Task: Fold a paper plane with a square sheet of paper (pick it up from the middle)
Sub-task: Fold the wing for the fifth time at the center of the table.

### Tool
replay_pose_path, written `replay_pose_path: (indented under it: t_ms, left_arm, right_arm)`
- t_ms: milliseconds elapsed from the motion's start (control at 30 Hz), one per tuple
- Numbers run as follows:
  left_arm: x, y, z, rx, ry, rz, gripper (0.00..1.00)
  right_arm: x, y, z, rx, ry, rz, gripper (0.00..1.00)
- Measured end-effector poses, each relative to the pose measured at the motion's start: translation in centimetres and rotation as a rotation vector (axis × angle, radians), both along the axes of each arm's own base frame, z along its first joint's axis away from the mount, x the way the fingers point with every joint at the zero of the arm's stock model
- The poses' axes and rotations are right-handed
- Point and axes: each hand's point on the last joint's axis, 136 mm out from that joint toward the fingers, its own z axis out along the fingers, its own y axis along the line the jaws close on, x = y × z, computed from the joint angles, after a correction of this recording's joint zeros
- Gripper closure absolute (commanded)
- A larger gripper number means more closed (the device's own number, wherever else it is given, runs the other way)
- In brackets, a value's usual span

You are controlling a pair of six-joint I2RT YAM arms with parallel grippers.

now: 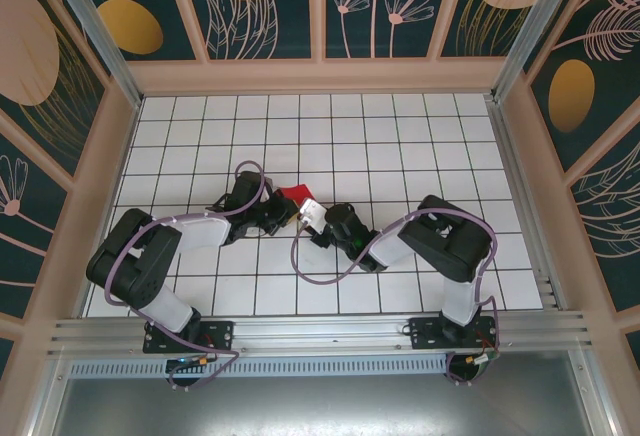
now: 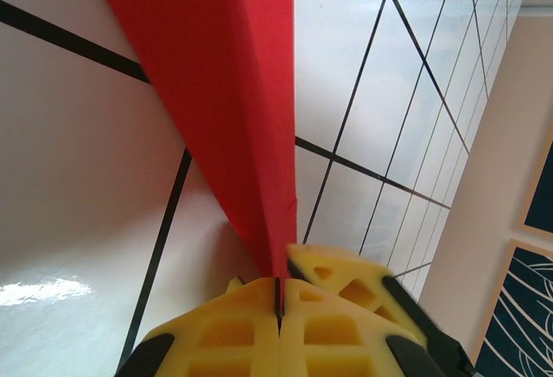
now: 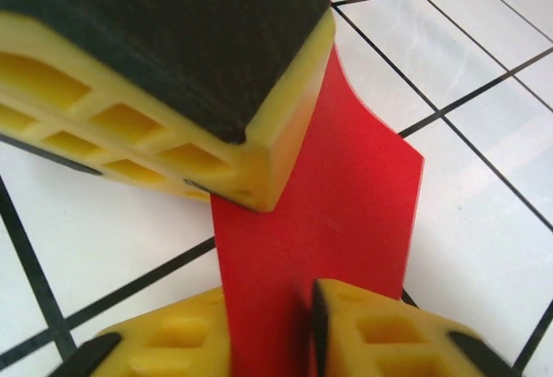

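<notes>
You have the left gripper [image 2: 278, 297] clamped shut on the folded red paper [image 2: 216, 92], which extends forward from its fingertips, near the middle of the tiled table [image 1: 400, 136] between both grippers. The right gripper [image 3: 272, 342] straddles the same strip, fingers close on either side; whether they pinch it cannot be told

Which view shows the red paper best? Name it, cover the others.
Left wrist: the red paper looms large and close, its folded ridge clear. Right wrist shows one flap; top external, a small red patch.
</notes>
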Motion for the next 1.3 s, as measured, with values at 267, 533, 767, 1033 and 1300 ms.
replay_pose_path:
  t_ms: [267,533,767,1033,1300]
  left_arm:
    - [0.8,1.0,1.5,0.044,-0.038,0.001,0.59]
    - [3.2,6.1,4.9,0.117,-0.146,0.135,0.38]
    - [1.9,7.3,5.1,0.133,-0.183,0.155,0.37]
    - [-0.1,7.2,3.1,0.088,-0.2,0.125,0.45]
    - [-0.8,4.7,2.8,0.001,-0.247,0.051,0.55]
  right_arm:
    - [-0.2,0.5,0.0,0.024,0.036,0.007,0.94]
    - [-1.1,0.6,-1.0,0.072,0.17,0.022,0.94]
    - [-0.9,1.1,-0.9,0.162,0.34,0.025,0.96]
    - [-0.7,1.4,-0.2,0.286,0.539,-0.002,1.0]
    - [-0.3,0.9,0.6,0.428,0.756,-0.045,1.0]
